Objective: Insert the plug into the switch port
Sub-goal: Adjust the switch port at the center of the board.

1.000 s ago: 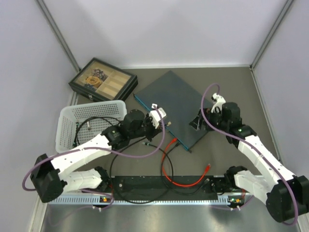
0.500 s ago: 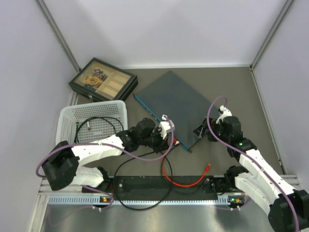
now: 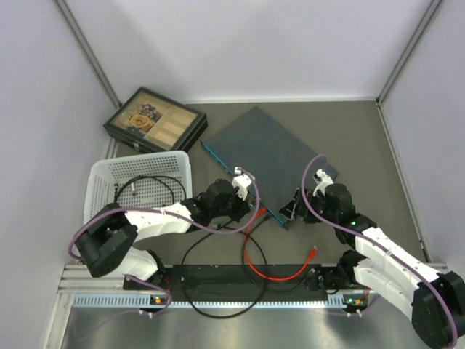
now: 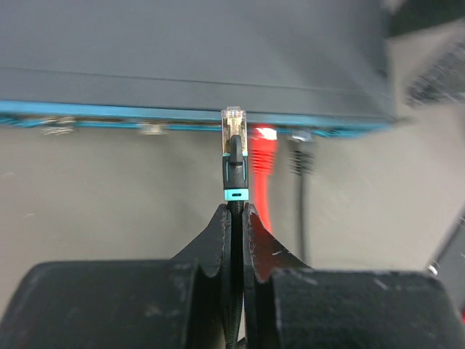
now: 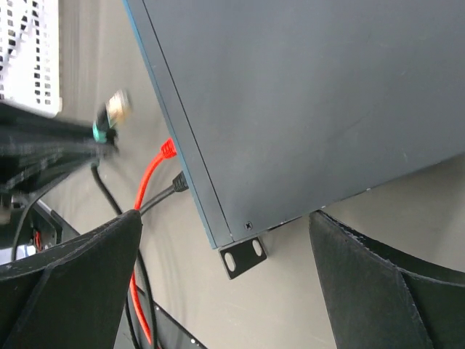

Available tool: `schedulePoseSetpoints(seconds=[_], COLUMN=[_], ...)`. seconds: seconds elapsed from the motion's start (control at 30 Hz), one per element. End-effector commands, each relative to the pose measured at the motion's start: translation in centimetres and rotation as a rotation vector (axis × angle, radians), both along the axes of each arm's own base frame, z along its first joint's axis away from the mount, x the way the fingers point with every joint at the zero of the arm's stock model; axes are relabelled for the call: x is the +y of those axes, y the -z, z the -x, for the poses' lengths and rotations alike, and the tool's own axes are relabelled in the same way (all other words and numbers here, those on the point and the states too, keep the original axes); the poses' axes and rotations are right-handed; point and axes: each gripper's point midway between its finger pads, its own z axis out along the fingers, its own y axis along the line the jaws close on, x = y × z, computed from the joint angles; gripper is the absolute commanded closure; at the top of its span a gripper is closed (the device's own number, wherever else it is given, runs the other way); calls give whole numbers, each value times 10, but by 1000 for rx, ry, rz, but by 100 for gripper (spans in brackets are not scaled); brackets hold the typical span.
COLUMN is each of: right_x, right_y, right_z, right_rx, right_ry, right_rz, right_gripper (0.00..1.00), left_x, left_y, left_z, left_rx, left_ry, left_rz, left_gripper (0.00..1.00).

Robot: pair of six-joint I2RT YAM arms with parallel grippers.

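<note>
At the near edge of the table (image 3: 363, 138), between the two arm bases, a red cable (image 3: 254, 251) loops over a dark rail (image 3: 218, 280) and runs toward 12 o'clock to the switch (image 3: 269, 145). Just beyond the rail both arms reach inward. The left pincer (image 4: 234, 211) is clamped tight on a thin black cable (image 4: 234, 178), right behind a teal band, so the plug (image 4: 233, 132) juts straight out ahead of the fingertips with its clear tip pointing at the switch's long teal edge (image 4: 109, 121). The right wrist view shows the plug (image 5: 116, 103) just short of that edge, with a strip of table between them. At 3 o'clock of the plug the red cable (image 4: 263, 149) sits in one socket, and a second black lead (image 4: 300, 156) sits in the next one along.

The right pincer (image 5: 225, 291) stands wide open (nothing between its fingers but air), one finger on each side of the switch's near corner, where a small mounting ear (image 5: 243, 256) sticks out; neither finger touches the box.

The switch lies flat and skewed, its teal edge facing 7 o'clock. At 9 o'clock of the left pincer is a white basket (image 3: 102, 185) holding a coil of black wire. Farthest back, at 10 o'clock of the switch, lies a black compartmented box (image 3: 154, 120)
</note>
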Motion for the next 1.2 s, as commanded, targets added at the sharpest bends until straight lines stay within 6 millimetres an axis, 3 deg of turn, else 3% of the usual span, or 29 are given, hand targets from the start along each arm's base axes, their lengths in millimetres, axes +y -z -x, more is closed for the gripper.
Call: schedulePoseSetpoints(seconds=[0.0,0.4,0.77,1.07,1.17], right_x=[11,21,30,51,63], right_y=[-10,-5,-13,-21,-29], right_z=[-6,-2,-3,-10,-17], right_rx=[-65,-48,-55,-66,-84], right_ry=[-18,-58,-84,-128,-149], right_rz=[-66,-107,-150,-204,-232], right_gripper=[4,4,4,4,4], left_x=[13,31,23,21,22], left_y=[-15,-22,10,6,-5], left_z=[-42,-102,-123,-158,-175], left_rx=[-65,-169,-96,-117,-152], left_ry=[-161,-358,-348,-344,-347], left_rz=[126,245,241,267,306], left_gripper=[100,100,100,100,100])
